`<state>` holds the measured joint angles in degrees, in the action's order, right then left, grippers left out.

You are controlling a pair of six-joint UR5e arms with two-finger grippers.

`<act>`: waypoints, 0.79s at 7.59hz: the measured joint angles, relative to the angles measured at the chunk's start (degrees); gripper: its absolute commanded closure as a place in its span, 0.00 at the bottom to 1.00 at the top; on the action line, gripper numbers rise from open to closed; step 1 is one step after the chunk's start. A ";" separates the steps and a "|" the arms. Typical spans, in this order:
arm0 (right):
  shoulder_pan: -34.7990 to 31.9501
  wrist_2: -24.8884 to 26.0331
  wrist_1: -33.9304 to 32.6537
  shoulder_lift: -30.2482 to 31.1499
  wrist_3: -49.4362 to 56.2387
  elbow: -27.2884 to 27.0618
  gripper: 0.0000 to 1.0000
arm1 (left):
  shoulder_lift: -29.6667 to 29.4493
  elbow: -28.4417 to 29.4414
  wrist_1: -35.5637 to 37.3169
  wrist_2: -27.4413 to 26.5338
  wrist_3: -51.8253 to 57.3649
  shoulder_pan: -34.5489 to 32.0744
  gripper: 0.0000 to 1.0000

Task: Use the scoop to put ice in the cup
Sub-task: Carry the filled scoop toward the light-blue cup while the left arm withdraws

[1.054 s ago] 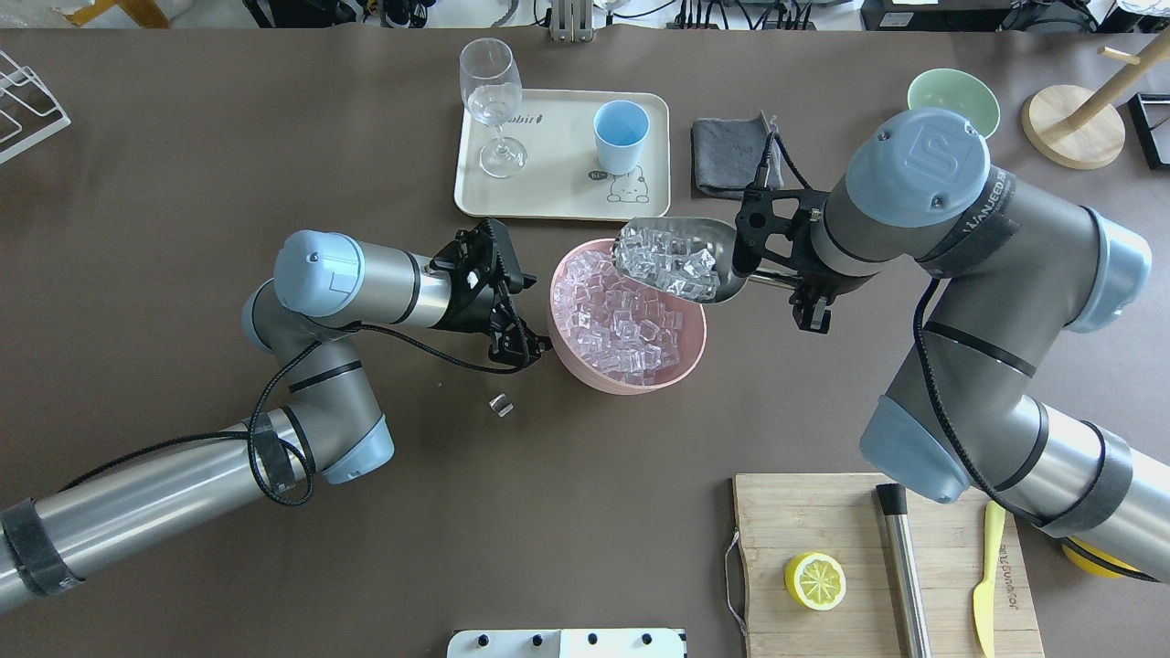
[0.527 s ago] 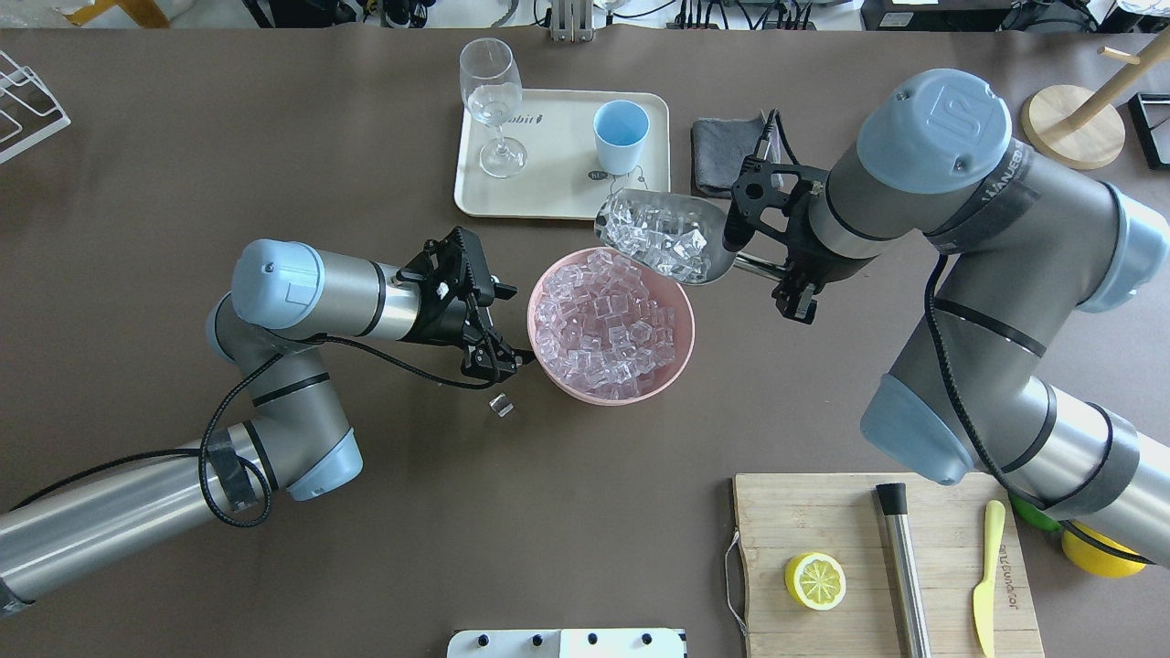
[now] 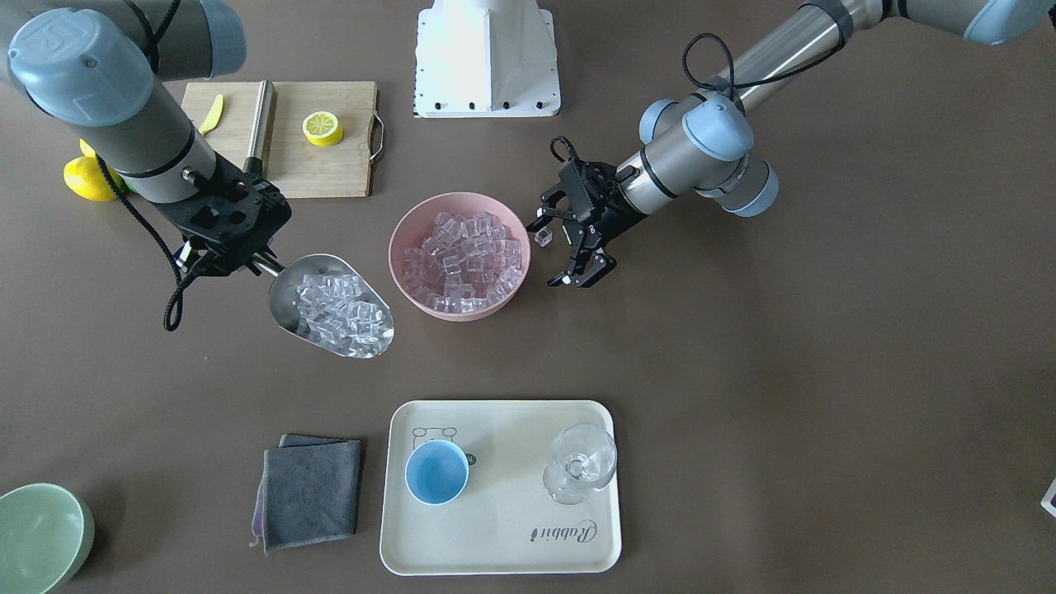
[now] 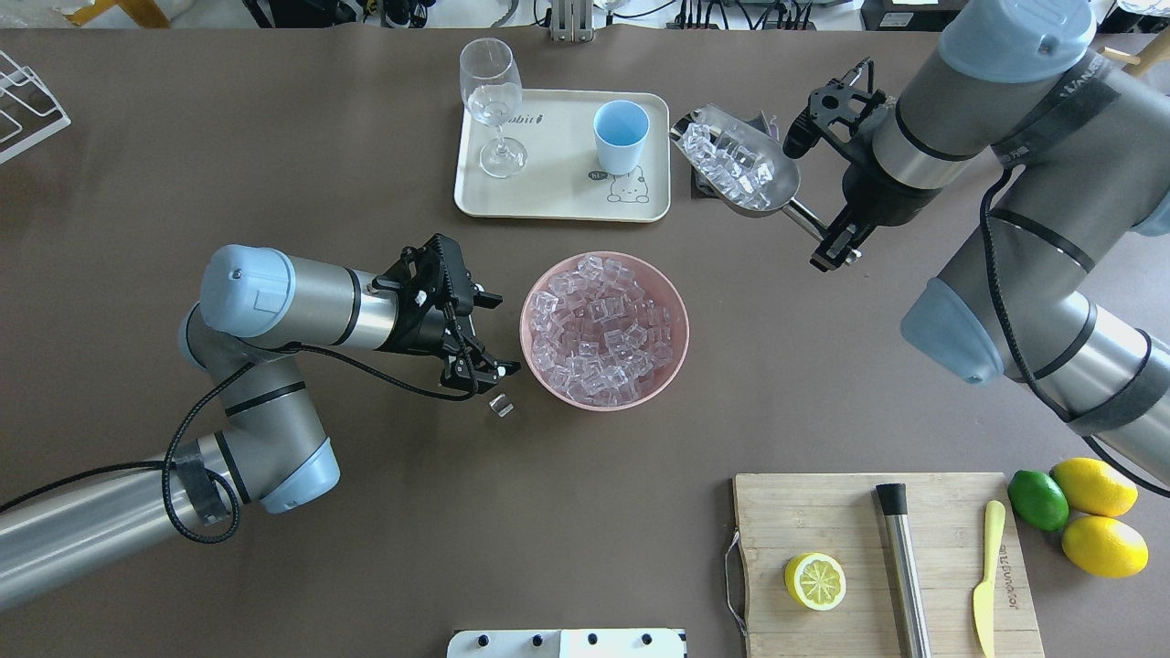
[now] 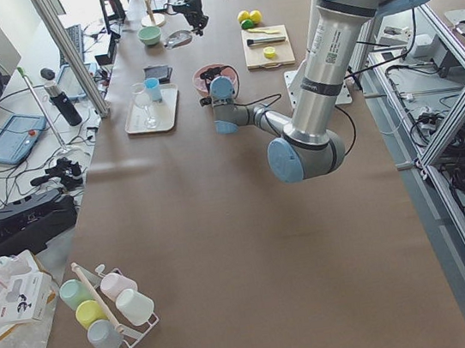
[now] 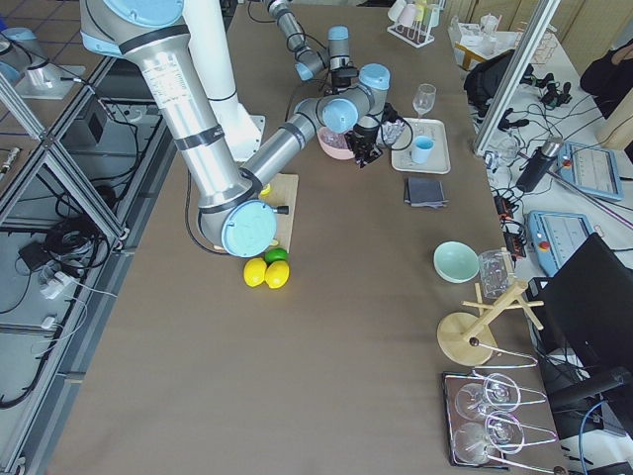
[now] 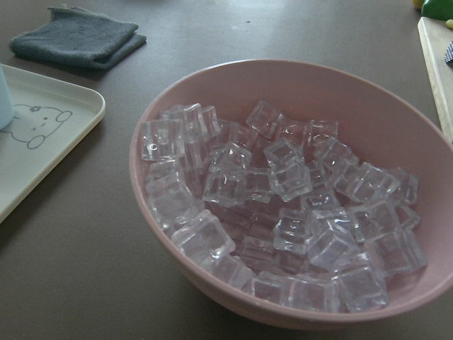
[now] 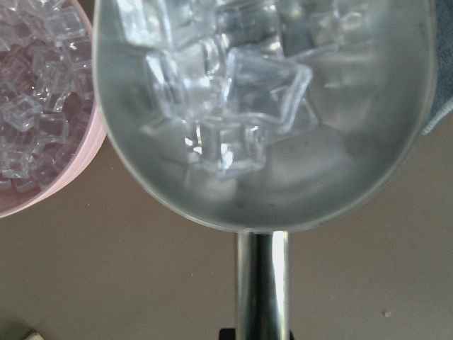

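My right gripper point(image 4: 827, 239) is shut on the handle of the steel scoop point(image 4: 772, 187). The scoop hangs in the air, heaped with ice point(image 4: 731, 163), just right of the tray and over the grey cloth. Its trough fills the right wrist view, with clear cubes point(image 8: 212, 92) lying in it. The light-blue cup point(image 4: 621, 135) stands upright and empty on the tray, left of the scoop's tip. More ice point(image 7: 283, 191) fills the pink bowl point(image 4: 672, 361). My left gripper point(image 4: 489, 334) is open just left of the bowl, apart from it. One loose cube point(image 4: 500, 405) lies on the table beside it.
A stemmed glass point(image 4: 494, 100) shares the cream tray point(image 4: 548, 183) with the cup. The grey cloth point(image 3: 309, 487) lies beside the tray, a green bowl point(image 3: 37, 536) beyond it. A cutting board point(image 4: 823, 521) with a lemon half, a rod and a yellow knife sits front right, near whole fruit point(image 4: 1088, 512).
My right arm has carried the loaded scoop from over the pink bowl back and right, to beside the tray. My left gripper has drawn back left from the bowl, which shifted slightly left.
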<state>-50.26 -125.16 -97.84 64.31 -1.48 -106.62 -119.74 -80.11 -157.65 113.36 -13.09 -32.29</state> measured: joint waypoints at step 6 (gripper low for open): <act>-4.80 -3.28 -20.96 -10.93 -1.58 7.22 1.00 | 11.80 -27.63 32.65 0.91 0.25 -2.95 0.02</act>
<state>-55.06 -128.44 -118.80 53.38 -3.06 -99.40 -107.95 -107.74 -125.00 114.28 -12.83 -35.25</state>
